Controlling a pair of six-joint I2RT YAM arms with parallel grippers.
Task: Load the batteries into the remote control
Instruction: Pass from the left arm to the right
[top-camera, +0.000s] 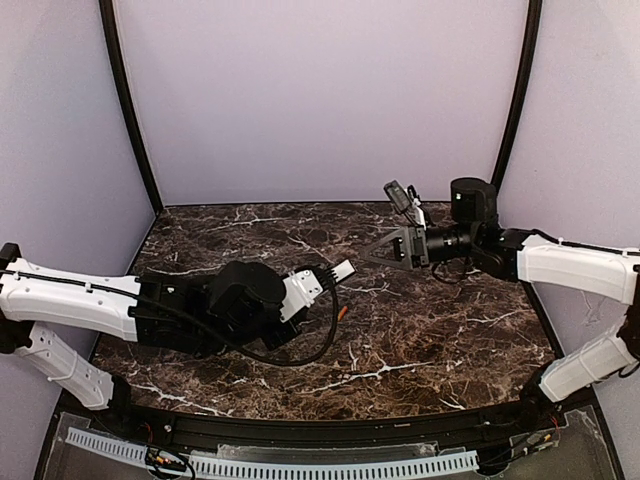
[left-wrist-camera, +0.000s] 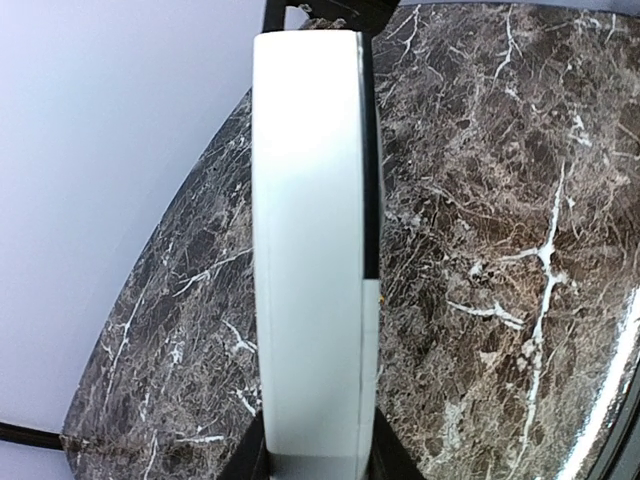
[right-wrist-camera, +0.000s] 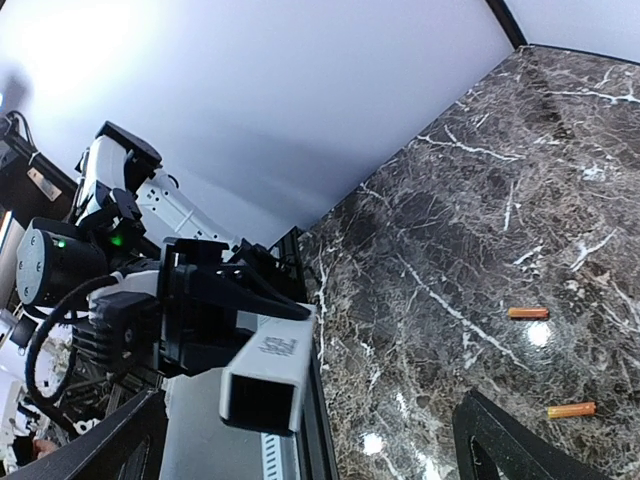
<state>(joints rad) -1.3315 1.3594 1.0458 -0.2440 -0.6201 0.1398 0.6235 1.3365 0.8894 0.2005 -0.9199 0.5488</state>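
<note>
- The left hand was clenched on the remote control, gripping the white bar by its long edges and holding it clear above the counter.
- In the left wrist view only a plain white face of the remote showed. Its battery recess could not be made out, so I could not tell whether it was uncovered.
- The right hand hung released in the air, fingers spread wide with nothing between them, facing the left hand across a gap.
- The batteries lay loose on the counter, the second one nearby. They were apart from each other, well clear of the right hand, and below and beside the lifted remote.
- My judgement: the remote had been secured and the step in hand was bringing the right hand to it, so no battery had been loaded yet.
- The next move probably called for the right hand to reach across to the held remote and close its fingers on it.
</note>
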